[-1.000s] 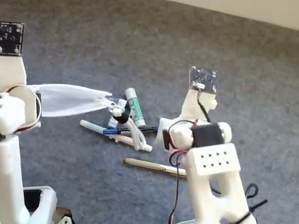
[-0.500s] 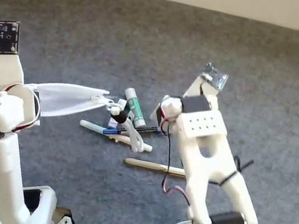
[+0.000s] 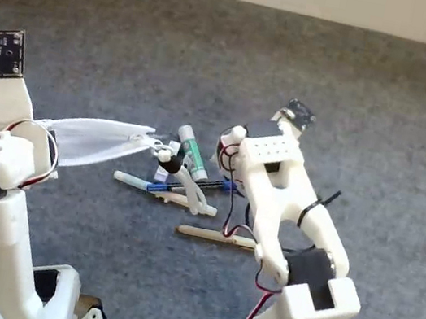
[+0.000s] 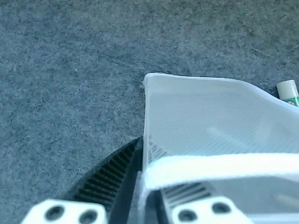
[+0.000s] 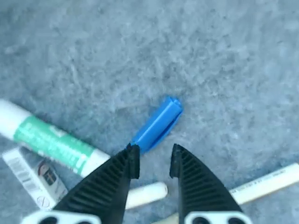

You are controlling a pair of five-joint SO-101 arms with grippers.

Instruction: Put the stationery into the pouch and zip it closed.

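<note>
A white mesh pouch (image 3: pixel 96 143) hangs off the carpet at the left, and my left gripper (image 4: pixel 145 186) is shut on its edge (image 4: pixel 205 126). Loose stationery lies to its right: a green glue stick (image 3: pixel 192 152), a blue-and-white pen (image 3: pixel 147 184) and a cream pen (image 3: pixel 214 236). My right arm (image 3: pixel 275 179) leans over this pile. Its gripper (image 5: pixel 154 161) is open by a narrow gap just above the carpet. A blue pen end (image 5: pixel 158 123) lies right before its fingertips. The glue stick (image 5: pixel 46 140) is beside it.
A small printed eraser-like block (image 5: pixel 32 179) and a white pen end (image 5: pixel 147 192) lie by the right gripper, with the cream pen (image 5: pixel 266 184) on its other side. Grey carpet (image 3: pixel 372 97) stretches behind and to the right. A pale wall strip runs along the back.
The right arm has swung forward and down over the stationery pile, bringing its wrist low above the pens. The left arm and the pouch have stayed put.
</note>
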